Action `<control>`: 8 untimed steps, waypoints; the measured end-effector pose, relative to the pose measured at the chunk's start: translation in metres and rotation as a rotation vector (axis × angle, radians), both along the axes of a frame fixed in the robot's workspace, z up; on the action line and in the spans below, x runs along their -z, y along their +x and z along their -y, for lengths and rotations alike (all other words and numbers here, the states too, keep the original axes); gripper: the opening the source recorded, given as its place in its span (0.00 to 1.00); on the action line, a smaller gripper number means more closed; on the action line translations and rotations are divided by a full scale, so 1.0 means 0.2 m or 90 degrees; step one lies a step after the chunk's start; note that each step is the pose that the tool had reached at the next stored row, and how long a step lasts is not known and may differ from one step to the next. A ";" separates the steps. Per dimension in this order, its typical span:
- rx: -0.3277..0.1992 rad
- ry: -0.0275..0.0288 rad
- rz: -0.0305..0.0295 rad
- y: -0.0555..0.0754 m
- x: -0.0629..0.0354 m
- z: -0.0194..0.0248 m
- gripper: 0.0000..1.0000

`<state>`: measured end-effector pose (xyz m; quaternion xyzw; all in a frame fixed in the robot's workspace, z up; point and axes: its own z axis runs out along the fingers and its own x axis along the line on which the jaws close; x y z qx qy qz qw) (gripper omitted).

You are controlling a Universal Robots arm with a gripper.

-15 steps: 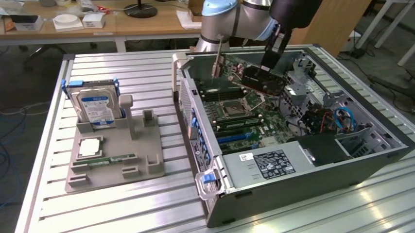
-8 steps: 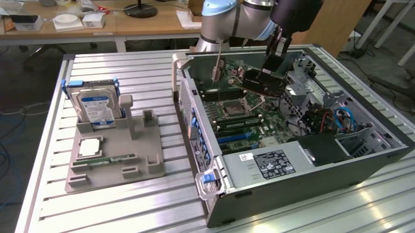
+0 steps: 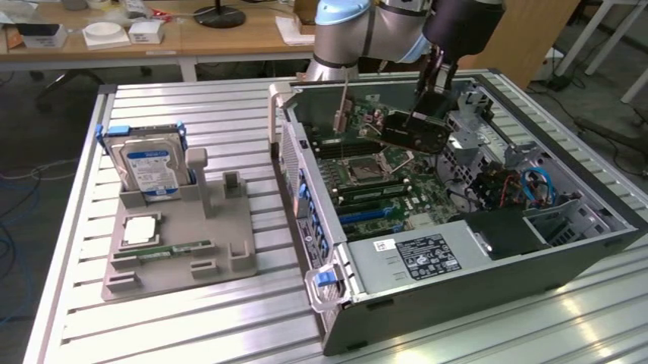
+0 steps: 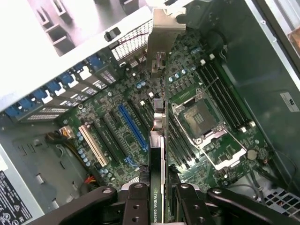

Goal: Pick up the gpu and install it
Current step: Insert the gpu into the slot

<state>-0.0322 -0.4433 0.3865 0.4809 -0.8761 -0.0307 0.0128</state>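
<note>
Circuit card: the gpu (image 3: 413,130) hangs tilted inside the open computer case (image 3: 486,303), above the green motherboard (image 3: 377,199) and not seated in any slot. In the exterior view its dark face shows, and it sits over the far part of the board, just beyond the processor socket (image 3: 363,168).

The gripper (image 3: 423,112) comes down from above and is clamped on the card. In the wrist view the card is seen edge-on between the two black fingers (image 4: 137,202), which press on both of its sides. Its silvery end bracket (image 4: 165,29) points away from the gripper toward the case's slotted back wall. On the board beneath it, a long blue slot (image 4: 132,125) and a white slot (image 4: 93,143) lie on one side of the card's line and the socket on the other.

The robot arm (image 3: 354,30) rises behind the case. The case lies on its side on a ribbed metal table (image 3: 152,334).

On the exterior view's left, well apart from the case, a grey holder tray (image 3: 218,235) rests on the table. A hard drive (image 3: 152,167) with a blue-white label stands upright in it. A narrow green memory stick (image 3: 174,249) and a square silver chip (image 3: 139,229) lie flat in it.
</note>
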 end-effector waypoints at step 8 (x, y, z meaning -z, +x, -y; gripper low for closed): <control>-0.060 0.0000 0.0037 0.01 0.018 0.000 0.26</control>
